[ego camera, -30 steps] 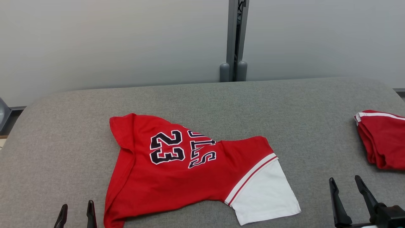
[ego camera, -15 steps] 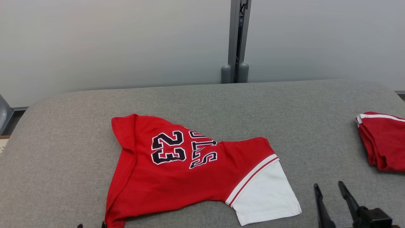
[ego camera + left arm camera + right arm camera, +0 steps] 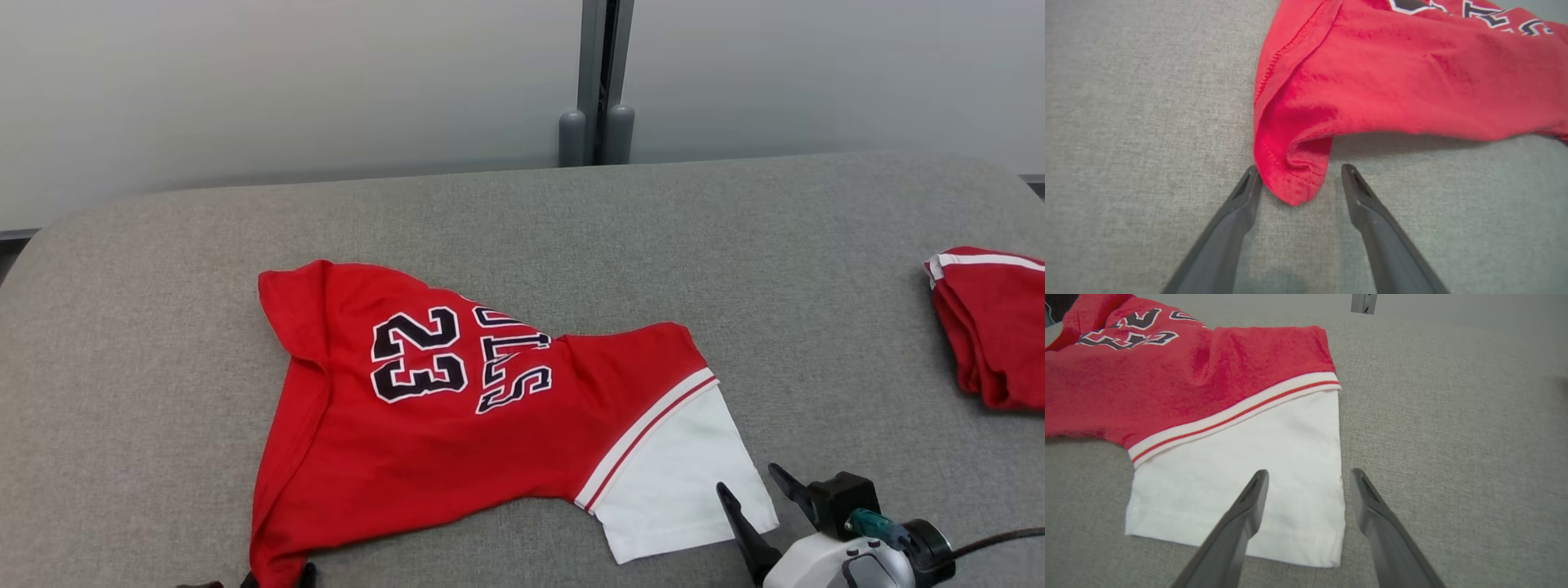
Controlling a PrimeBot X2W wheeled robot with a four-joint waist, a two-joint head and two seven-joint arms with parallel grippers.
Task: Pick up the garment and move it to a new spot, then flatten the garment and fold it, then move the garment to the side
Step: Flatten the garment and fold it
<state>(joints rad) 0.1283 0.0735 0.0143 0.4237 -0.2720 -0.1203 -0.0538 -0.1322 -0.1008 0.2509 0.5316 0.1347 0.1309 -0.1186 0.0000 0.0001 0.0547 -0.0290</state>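
Right claw (image 3: 748, 478) has neared the jersey (image 3: 424, 441), lying crosswise, white sleeve (image 3: 669, 490) rightward.

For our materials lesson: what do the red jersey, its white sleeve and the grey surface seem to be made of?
Red jersey: soft matte knit, perhaps cotton or polyester; it creases and shows stitched hems.
White sleeve: thin, smooth matte knit with a stitched hem.
Grey surface: coarse woven fabric, its flecked weave visible.

I read the number 23 (image 3: 418, 365), black with a white outline, on the red jersey (image 3: 424, 457) lying mid-table. Just right of it is lettering (image 3: 514, 371) in the same style, partly folded under. An S is legible, the rest is not.
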